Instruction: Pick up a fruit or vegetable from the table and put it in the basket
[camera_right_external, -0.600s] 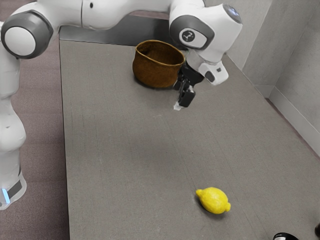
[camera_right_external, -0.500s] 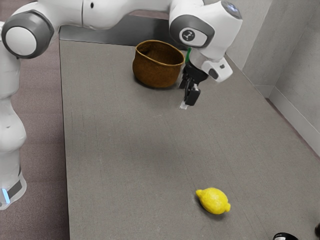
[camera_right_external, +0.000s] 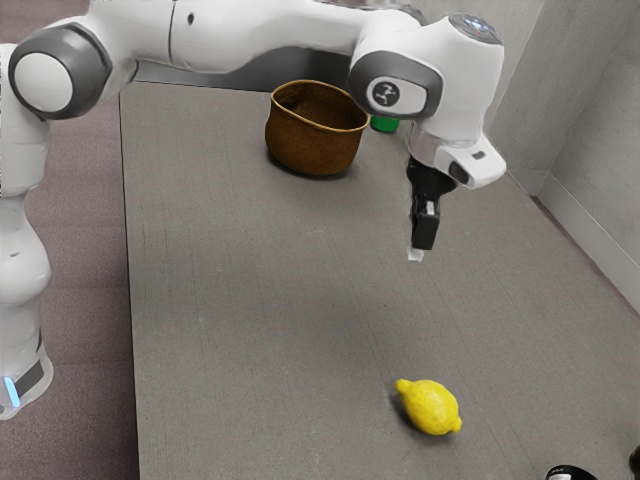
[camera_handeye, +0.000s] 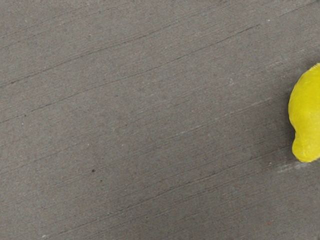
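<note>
- Gripper (camera_right_external: 415, 255): raised above the table (camera_right_external: 250, 280), pointing down; whether its fingers stand open or shut, I cannot tell; nothing seen in its hold.
- Below and apart from it: lemon (camera_right_external: 430, 408), on the tabletop, lying on its side, tips running aslant; in the wrist view it runs out of the frame, so I judge the hand off-centre.
- Step in hand, as I read it: the reach for the lemon; early in the task, pick not made.
- To do it well: travel at this height until the lemon sits squarely under the palm; make sure of a wide opening before going down.
- Turn the wrist so the squeeze comes across the fat middle; a bite on the pointed tips probably slips or spins the fruit.
- Descend straight and slowly; a lopsided touch could set it rolling; stop short of pressing on the table; close evenly, then lift a little to test the hold.
- Farther out: brown basket (camera_right_external: 315, 140), upright, open-topped, well apart from the lemon; green thing (camera_right_external: 384, 124) just beyond it; carry the fruit above the rim, release over the mouth.
</note>
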